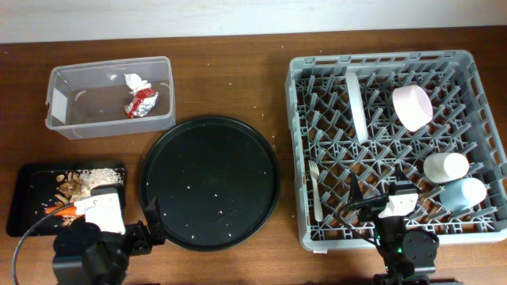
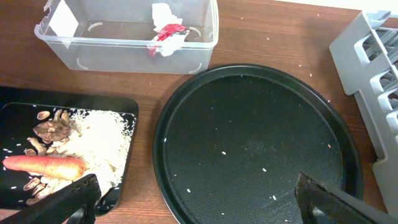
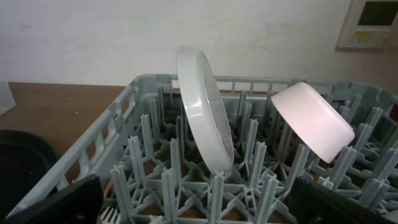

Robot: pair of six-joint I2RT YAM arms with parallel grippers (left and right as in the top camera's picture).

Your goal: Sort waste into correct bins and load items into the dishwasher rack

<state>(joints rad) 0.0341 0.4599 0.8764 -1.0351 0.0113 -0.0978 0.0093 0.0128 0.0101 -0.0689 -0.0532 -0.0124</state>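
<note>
The left end effector (image 2: 198, 186) hovers with its fingers spread wide apart, holding nothing, above the near rim of the round black tray (image 2: 261, 137), which carries only a few pale crumbs. Just to its left the shallow black tray (image 2: 121, 104) holds an orange carrot (image 2: 43, 165) lying on its side, a heap of beige oat-like scraps (image 2: 102, 140) and a small brown lump (image 2: 53, 129) beside them. Farther back on the wooden counter (image 1: 230, 79) stands the clear tub (image 2: 124, 56), with the crumpled red-and-silver wrapper (image 2: 168, 32) and the white tissue (image 2: 163, 12) touching each other inside.

The right end effector (image 3: 199, 199) is likewise parted and empty, at the near edge of the grey rack (image 1: 380, 63). In the rack, the white fork (image 1: 317, 190) lies flat toward the left, tines pointing away. At the right side the light blue cup (image 1: 463, 193) and, just behind it, the small white cup (image 1: 445, 165) lie on their sides. Beyond, the round white plate (image 3: 205, 106) stands on edge between pegs, and the pale pink bowl (image 3: 314, 121) leans tilted to its right.
</note>
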